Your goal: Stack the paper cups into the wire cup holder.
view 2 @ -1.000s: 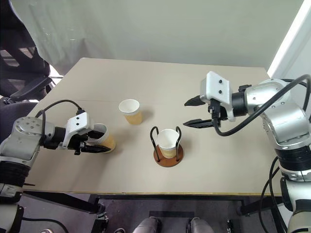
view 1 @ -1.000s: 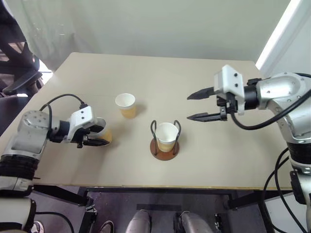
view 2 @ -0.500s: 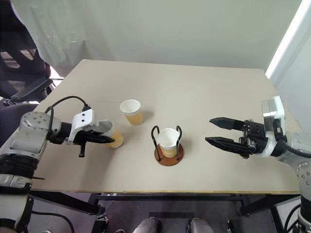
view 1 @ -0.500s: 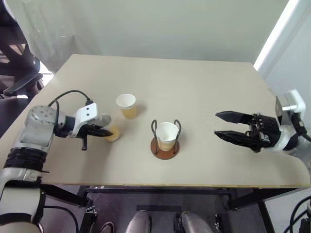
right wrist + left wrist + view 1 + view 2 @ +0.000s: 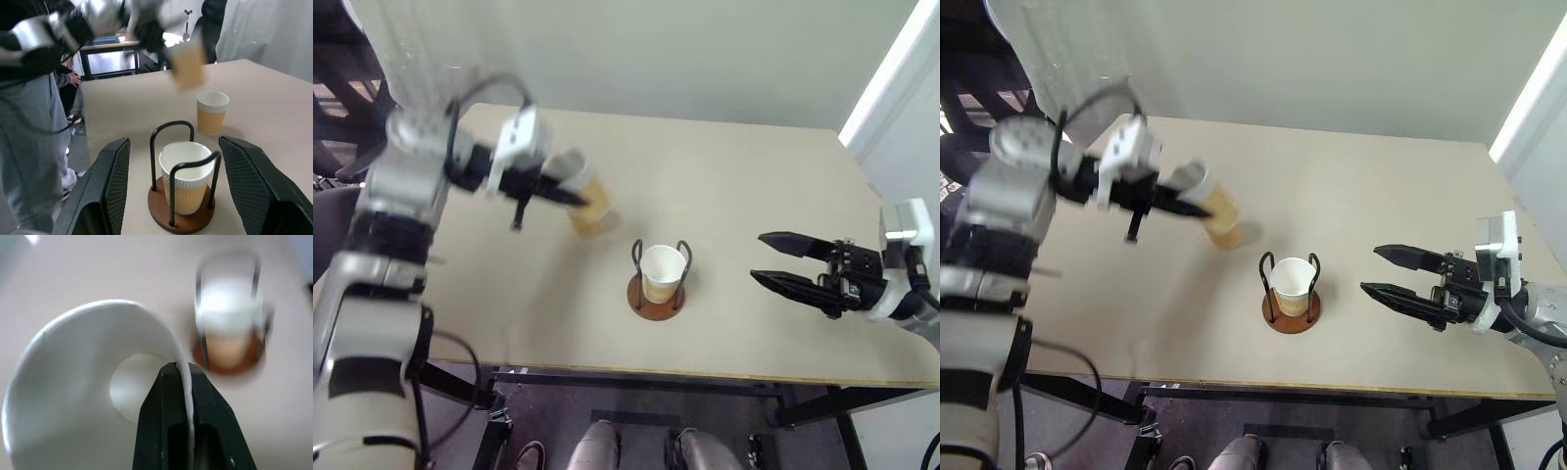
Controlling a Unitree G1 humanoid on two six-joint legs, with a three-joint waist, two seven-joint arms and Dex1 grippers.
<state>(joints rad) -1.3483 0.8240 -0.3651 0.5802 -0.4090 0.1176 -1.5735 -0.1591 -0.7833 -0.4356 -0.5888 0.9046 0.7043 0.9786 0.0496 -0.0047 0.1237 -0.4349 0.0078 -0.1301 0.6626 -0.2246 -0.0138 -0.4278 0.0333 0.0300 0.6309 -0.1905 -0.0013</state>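
Note:
My left gripper [image 5: 574, 197] is shut on the rim of a tan paper cup [image 5: 588, 190], one finger inside and one outside [image 5: 168, 396], and holds it tilted in the air above the table's left middle. A second paper cup [image 5: 212, 112] stands upright on the table just beneath and beyond the held one. The wire cup holder [image 5: 657, 303] stands at the table's centre front with a third cup [image 5: 662, 269] upright between its black loops. Right of the holder, well apart from it, my right gripper [image 5: 759, 258] hangs open and empty, pointing at the holder.
The beige table [image 5: 734, 176] ends in a front edge [image 5: 705, 376] close below the holder. A black office chair [image 5: 333, 127] stands off the table's left side. A pale wall runs behind the table.
My left gripper shut on the cup, lifted it off the table and carried it up and right toward the holder. My right gripper drew back to the right and stays open.

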